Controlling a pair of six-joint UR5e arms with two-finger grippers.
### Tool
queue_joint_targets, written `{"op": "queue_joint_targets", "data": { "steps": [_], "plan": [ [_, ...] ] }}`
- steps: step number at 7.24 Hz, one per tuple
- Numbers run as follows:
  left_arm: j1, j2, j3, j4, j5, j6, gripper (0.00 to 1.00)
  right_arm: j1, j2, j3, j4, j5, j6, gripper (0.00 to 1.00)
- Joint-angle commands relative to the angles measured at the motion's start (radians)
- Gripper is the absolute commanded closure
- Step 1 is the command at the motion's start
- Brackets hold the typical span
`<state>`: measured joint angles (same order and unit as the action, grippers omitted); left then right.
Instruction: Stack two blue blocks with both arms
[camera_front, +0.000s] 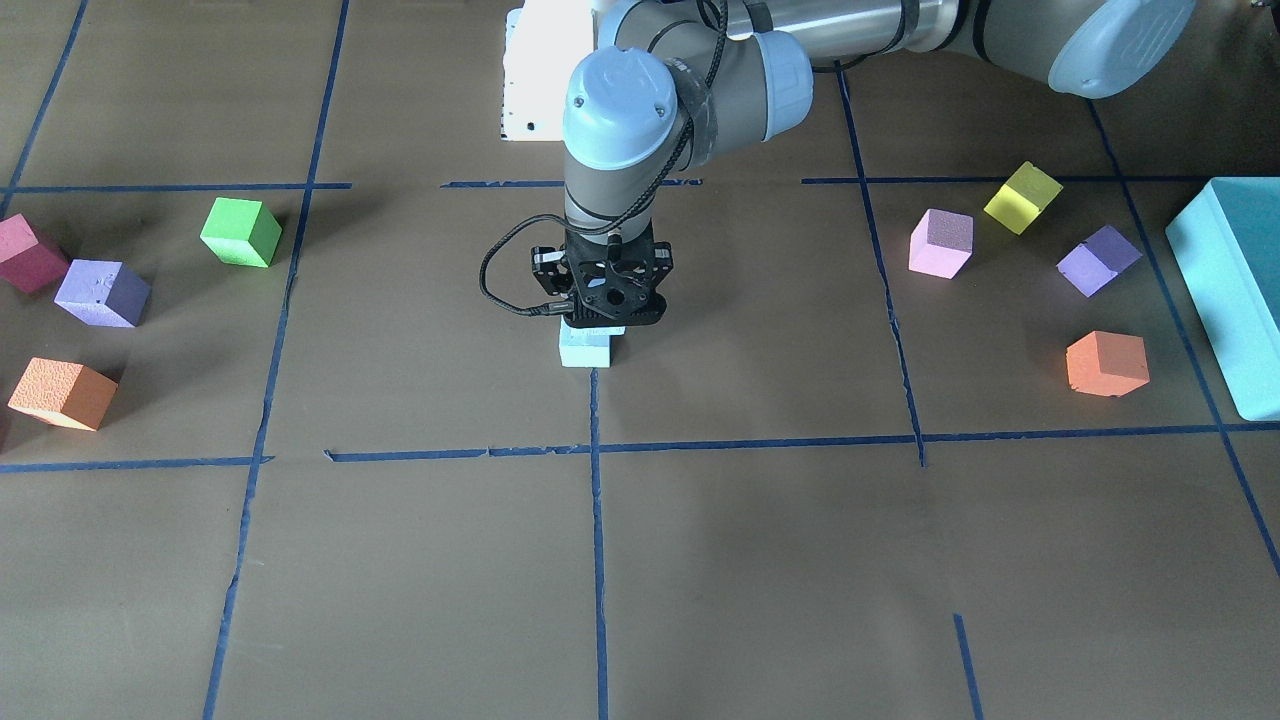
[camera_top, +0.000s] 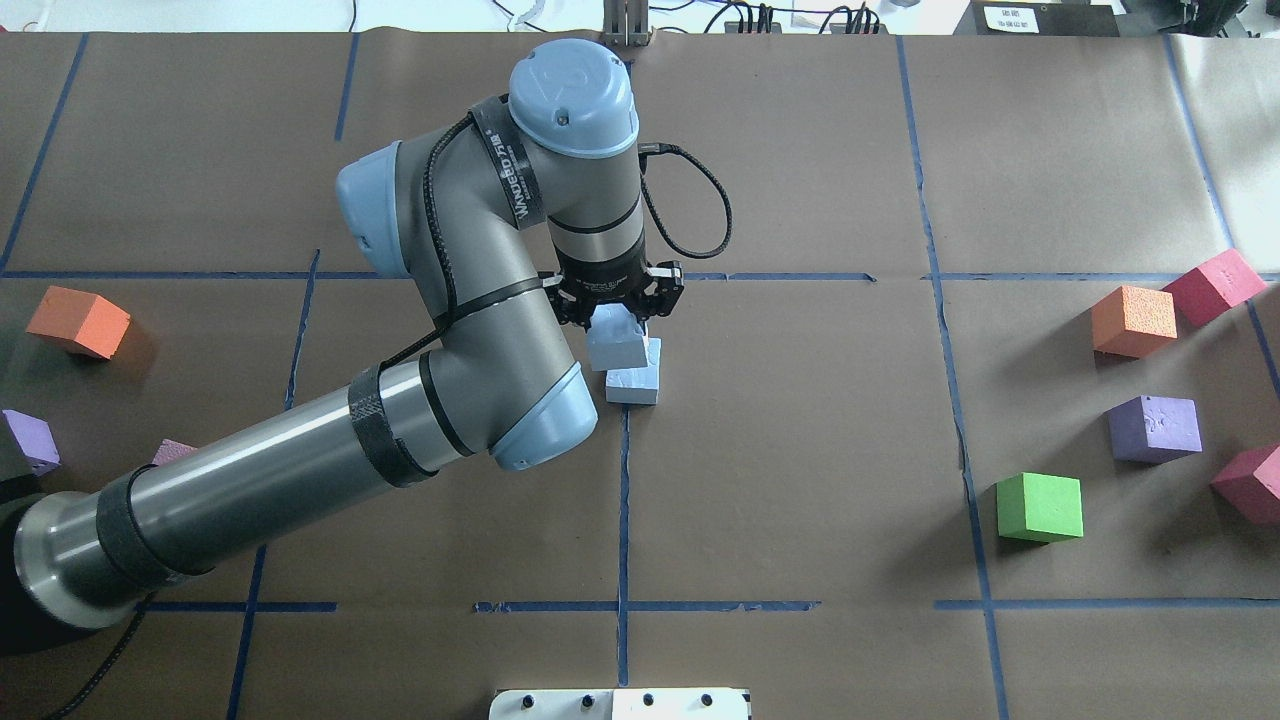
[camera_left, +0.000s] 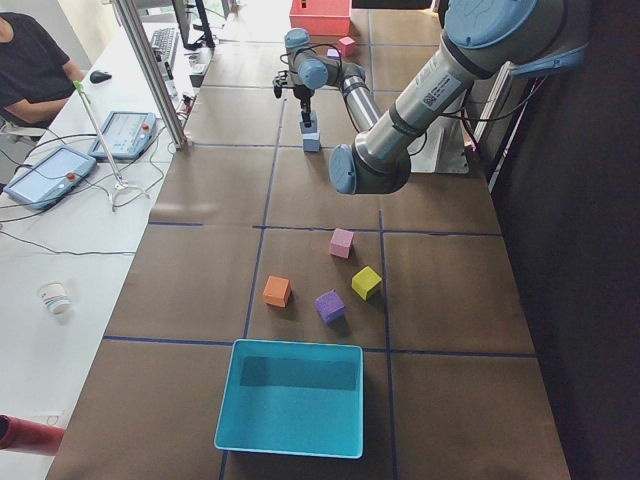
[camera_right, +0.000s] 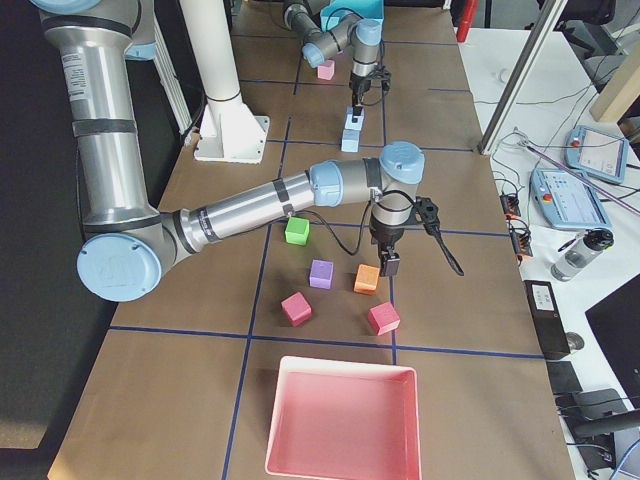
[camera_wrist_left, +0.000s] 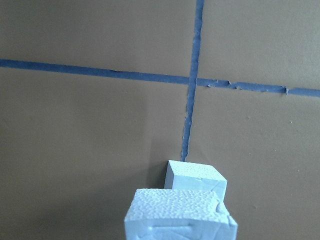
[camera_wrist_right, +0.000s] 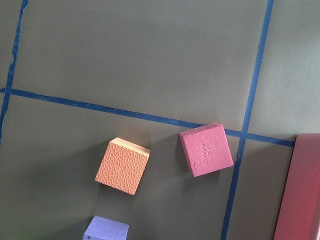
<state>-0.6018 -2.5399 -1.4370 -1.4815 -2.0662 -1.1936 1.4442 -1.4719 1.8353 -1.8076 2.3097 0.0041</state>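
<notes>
My left gripper (camera_top: 617, 322) is at the table's middle, shut on a pale blue block (camera_top: 615, 347), which it holds a little tilted. The second blue block (camera_top: 634, 385) lies on the paper just below it, slightly offset. I cannot tell whether the two touch. The left wrist view shows the held block (camera_wrist_left: 180, 216) close up, with the lower block (camera_wrist_left: 197, 176) just beyond it. In the front view only the lower block (camera_front: 584, 349) shows clearly under the gripper (camera_front: 600, 318). My right gripper (camera_right: 388, 262) shows only in the exterior right view, above an orange cube (camera_right: 366, 279). I cannot tell whether it is open or shut.
Coloured cubes lie at both ends: a green one (camera_top: 1040, 507), a purple one (camera_top: 1155, 428), an orange one (camera_top: 1133, 320) and red ones (camera_top: 1213, 285) on the right, and an orange one (camera_top: 78, 322) on the left. A teal tray (camera_front: 1230, 290) and a pink tray (camera_right: 340, 420) sit at the table ends.
</notes>
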Motion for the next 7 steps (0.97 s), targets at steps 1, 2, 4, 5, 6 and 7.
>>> {"op": "queue_joint_targets", "data": {
  "steps": [1, 2, 4, 5, 6, 7],
  "plan": [
    [0.005, -0.016, 0.045, -0.023, 0.001, 0.006, 1.00, 0.019, -0.016, -0.001, 0.004, 0.028, 0.004, 0.00],
    [0.007, -0.022, 0.053, -0.023, 0.001, 0.006, 1.00, 0.021, -0.016, 0.001, 0.004, 0.030, 0.004, 0.00],
    [0.008, -0.037, 0.078, -0.031, 0.001, 0.006, 1.00, 0.022, -0.018, -0.001, 0.004, 0.031, 0.004, 0.00],
    [0.013, -0.036, 0.082, -0.031, 0.001, 0.008, 0.95, 0.022, -0.016, 0.001, 0.004, 0.031, 0.005, 0.00],
    [0.014, -0.033, 0.084, -0.031, 0.001, 0.008, 0.83, 0.022, -0.016, -0.001, 0.004, 0.031, 0.005, 0.00],
    [0.014, -0.034, 0.082, -0.031, 0.003, 0.008, 0.42, 0.024, -0.015, -0.001, 0.004, 0.031, 0.005, 0.00]
  ]
}}
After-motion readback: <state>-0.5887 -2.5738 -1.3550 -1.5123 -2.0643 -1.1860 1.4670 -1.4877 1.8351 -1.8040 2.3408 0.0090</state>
